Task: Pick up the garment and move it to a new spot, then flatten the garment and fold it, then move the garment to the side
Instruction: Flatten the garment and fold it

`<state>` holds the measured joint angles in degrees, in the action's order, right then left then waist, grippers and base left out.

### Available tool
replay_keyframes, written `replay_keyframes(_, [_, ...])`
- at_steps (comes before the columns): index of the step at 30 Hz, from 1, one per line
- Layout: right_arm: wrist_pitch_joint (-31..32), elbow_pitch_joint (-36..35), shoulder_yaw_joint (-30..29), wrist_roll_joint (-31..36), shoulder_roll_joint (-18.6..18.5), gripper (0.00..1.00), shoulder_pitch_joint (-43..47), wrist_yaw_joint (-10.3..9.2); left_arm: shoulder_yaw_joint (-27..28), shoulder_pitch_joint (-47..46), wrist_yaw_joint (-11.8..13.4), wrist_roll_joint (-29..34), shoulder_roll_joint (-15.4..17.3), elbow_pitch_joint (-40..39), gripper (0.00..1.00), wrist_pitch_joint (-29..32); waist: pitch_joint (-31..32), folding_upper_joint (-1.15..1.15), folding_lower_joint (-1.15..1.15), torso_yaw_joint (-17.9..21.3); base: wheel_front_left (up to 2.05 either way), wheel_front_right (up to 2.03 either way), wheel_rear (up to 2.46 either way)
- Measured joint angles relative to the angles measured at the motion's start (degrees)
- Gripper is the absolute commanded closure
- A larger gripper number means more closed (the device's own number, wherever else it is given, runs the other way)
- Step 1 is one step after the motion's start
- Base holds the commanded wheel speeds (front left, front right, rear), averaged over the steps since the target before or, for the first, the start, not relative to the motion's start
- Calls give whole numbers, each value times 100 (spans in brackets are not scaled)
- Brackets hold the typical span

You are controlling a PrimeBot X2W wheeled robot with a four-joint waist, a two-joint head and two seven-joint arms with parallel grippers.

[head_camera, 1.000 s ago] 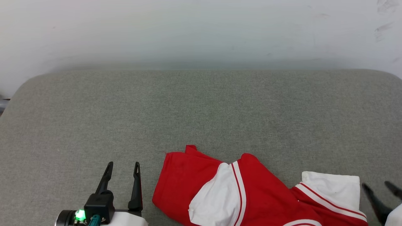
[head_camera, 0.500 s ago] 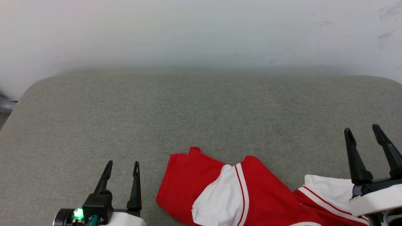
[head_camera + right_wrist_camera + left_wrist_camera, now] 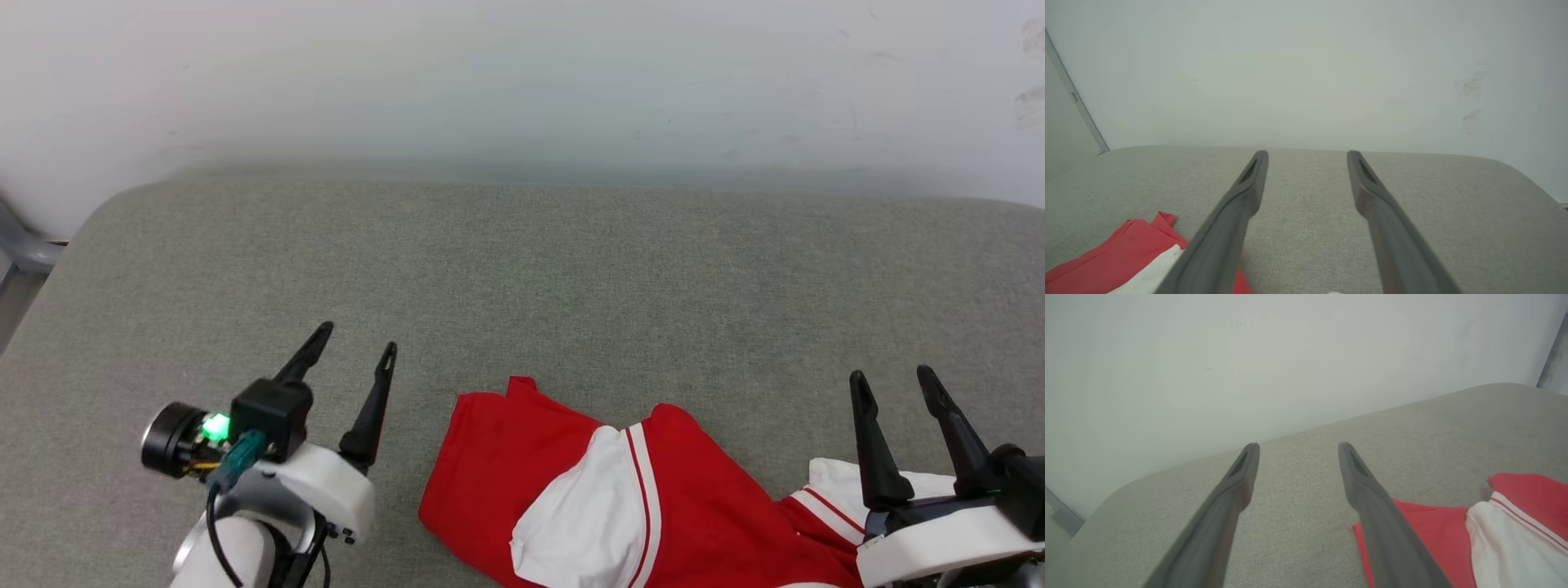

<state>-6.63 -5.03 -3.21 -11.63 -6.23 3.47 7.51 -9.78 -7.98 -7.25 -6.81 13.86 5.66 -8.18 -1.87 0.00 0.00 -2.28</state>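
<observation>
L gripper (image 3: pixel 359 338): jaws apart, nothing between, over grey pad (image 3: pixel 522 269), just left of garment (image 3: pixel 702 498). R gripper (image 3: pixel 891 374): jaws apart, nothing between, above garment's right-hand white sleeve. Garment lies rumpled on pad, near side, centre-right. Pale wall (image 3: pixel 522 82) behind.

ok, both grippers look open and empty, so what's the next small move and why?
Probably move the left gripper right and down onto the red edge of the garment, then close. Its open jaws stand beside that edge over the grey cushion, holding nothing; the right gripper, also open, is by the white sleeve. The garment lies crumpled, ungrasped.
</observation>
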Motion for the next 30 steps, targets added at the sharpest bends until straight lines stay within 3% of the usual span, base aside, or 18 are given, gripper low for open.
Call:
replay_keyframes(2, [-58, 114, 2, 3, -1, 0, -5, 0, -486, -276, -10, -431, 344, -58, 0, 510, -17, 0, 0, 15, 0, 0, 0])
replay_keyframes(3, [-152, 252, 32, 9, -3, 0, -29, 0, -1225, -631, -16, -1322, 906, -242, 0, 1322, -53, 0, 0, 63, 0, 0, 0])
replay_keyframes(4, [-179, 299, 46, 10, -5, 0, -55, 0, -1415, -787, -16, -1607, 1124, -299, 0, 1613, -65, 0, 0, 85, 0, 0, 0])
replay_keyframes(12, [-296, 542, 102, 53, -27, 0, -257, 0, -2771, -1687, -16, -3270, 2174, -678, 0, 3631, -197, 0, 0, 288, 0, 0, 0])
replay_keyframes(20, [-369, 723, 163, 69, -46, 0, -480, 0, -4045, -2243, -16, -3977, 2573, -716, 0, 4842, -376, 0, 0, 528, 0, 0, 0])
replay_keyframes(22, [-404, 781, 207, 69, -45, 0, -587, 0, -4563, -2448, -16, -4123, 2659, -527, 0, 4989, -493, 0, 0, 630, 0, 0, 0])
replay_keyframes(30, [-495, 867, 297, 107, -40, 0, -818, 0, -5545, -2854, -15, -4232, 2650, 64, 0, 4982, -819, 0, 0, 787, 0, 0, 0])
